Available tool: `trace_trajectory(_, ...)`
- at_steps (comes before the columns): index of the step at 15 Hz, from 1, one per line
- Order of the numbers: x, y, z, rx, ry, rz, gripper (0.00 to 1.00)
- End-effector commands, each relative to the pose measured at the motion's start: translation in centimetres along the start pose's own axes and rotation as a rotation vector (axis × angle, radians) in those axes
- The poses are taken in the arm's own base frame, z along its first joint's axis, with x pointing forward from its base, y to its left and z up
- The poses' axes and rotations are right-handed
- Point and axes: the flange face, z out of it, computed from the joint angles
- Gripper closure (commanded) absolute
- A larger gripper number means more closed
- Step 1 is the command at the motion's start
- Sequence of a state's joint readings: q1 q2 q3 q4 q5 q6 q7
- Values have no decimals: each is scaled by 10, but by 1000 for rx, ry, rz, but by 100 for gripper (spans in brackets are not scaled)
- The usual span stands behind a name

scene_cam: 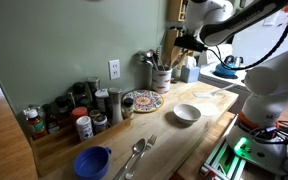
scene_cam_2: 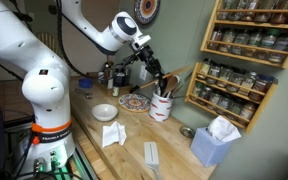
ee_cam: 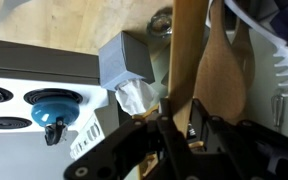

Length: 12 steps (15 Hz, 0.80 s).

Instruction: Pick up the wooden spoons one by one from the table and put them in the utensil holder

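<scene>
We see the gripper (ee_cam: 181,126) clamped together on the handle of a wooden spoon (ee_cam: 189,55), which runs straight out from between the fingers in the wrist view. In both exterior views the gripper hangs just above the utensil holder (scene_cam_2: 162,106), which stands on the table (scene_cam: 174,140) close to the wall with other utensils sticking out of it. We cannot tell whether the spoon's far end is inside the holder; a white bowl (scene_cam: 187,113) sits apart on the table.
</scene>
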State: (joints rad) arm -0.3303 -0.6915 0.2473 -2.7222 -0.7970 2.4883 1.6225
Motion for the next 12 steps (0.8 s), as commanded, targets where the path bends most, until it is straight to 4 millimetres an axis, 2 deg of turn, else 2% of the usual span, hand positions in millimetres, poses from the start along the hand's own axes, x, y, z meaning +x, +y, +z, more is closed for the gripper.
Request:
trace_trajectory(1, -3, -2, -21, 110, 93, -3, 94)
trace_trajectory(5, -10, -18, -30, 268, 125, -34, 94)
trace_trajectory(8, -23, -32, -30, 383, 131, -104, 94)
trace_trajectory(12, -33, -37, -23, 445, 198, -229, 94)
